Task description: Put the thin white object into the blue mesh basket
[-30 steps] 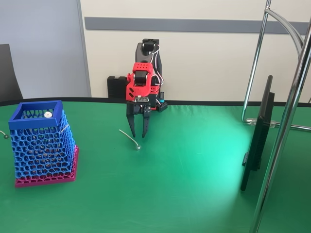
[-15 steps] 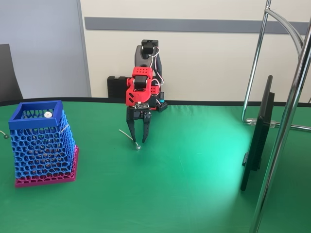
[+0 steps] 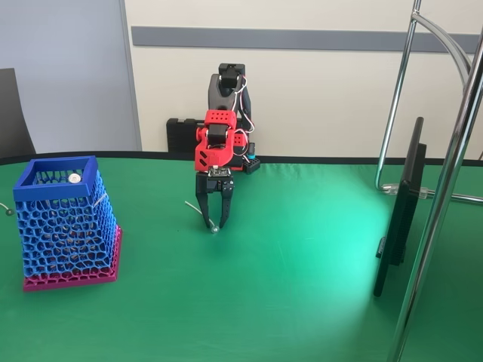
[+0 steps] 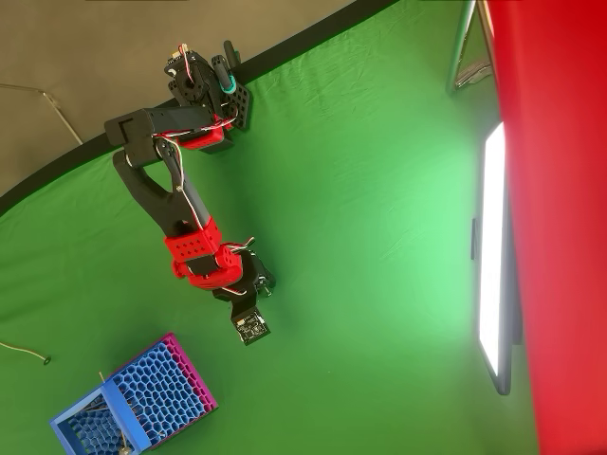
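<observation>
Mid-table on the green cloth point(image 3: 302, 286), I'm straddling the thin whitish curved stick point(image 3: 201, 215) with open black fingers point(image 3: 204, 208); closing off-centre might flick it away.

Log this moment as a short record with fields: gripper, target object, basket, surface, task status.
gripper: gripper, pointing down, jaws open, straddling the stick's knob end
target object: thin white object, lying on the cloth
basket: blue mesh basket, upright at fixed view's left, apart from the arm; small white round piece at its rim
surface: green table cloth
task status: stick not lifted, not in basket
</observation>
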Motion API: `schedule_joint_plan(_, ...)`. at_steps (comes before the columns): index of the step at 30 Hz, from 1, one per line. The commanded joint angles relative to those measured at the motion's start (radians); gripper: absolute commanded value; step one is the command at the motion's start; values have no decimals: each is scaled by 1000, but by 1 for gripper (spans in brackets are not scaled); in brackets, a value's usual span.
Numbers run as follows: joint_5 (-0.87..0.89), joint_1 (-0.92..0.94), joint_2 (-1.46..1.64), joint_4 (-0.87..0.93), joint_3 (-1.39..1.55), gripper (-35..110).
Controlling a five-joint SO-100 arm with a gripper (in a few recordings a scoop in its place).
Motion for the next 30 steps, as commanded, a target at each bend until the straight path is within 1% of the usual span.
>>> schedule_joint_plan(1,3,-9,0,-23,-34,16)
schedule_joint_plan(15,0,-14,-18,-57,-21,12)
schedule_joint_plan(24,-9,-15,-2,-109,25,3)
schedule_joint_plan(30,2,-21,3,-118,32,1)
